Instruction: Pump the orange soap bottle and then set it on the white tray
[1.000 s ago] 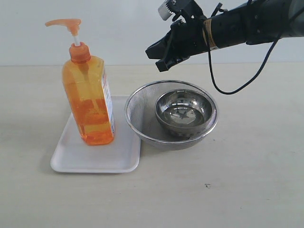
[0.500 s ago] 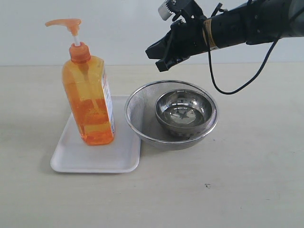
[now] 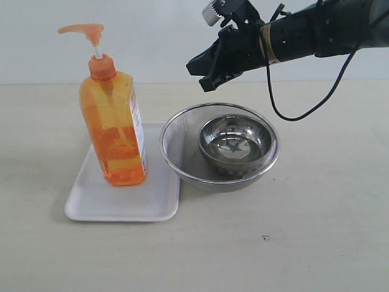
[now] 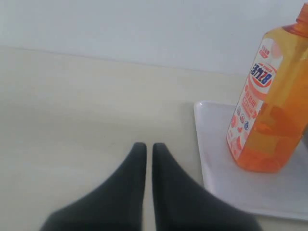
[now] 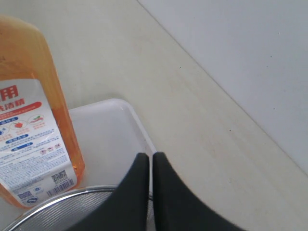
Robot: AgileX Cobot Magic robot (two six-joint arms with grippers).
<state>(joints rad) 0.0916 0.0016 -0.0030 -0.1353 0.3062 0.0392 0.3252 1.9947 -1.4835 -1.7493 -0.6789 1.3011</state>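
The orange soap bottle [image 3: 113, 125] stands upright on the white tray [image 3: 124, 193], its pump head raised and pointing left. It also shows in the left wrist view as the orange soap bottle [image 4: 269, 96] on the white tray [image 4: 219, 159], and in the right wrist view as the orange soap bottle [image 5: 29, 115] on the white tray [image 5: 113, 130]. My right gripper [image 3: 205, 74] hangs shut and empty in the air above the strainer, well right of the bottle. My left gripper [image 4: 146, 147] is shut and empty over bare table beside the tray; the exterior view does not show it.
A round metal mesh strainer [image 3: 182, 143] holding a steel bowl [image 3: 235, 145] sits against the tray's right side. Its rim [image 5: 57, 199] shows under my right gripper [image 5: 146, 156]. The right arm's black cable [image 3: 292, 115] loops down behind the strainer.
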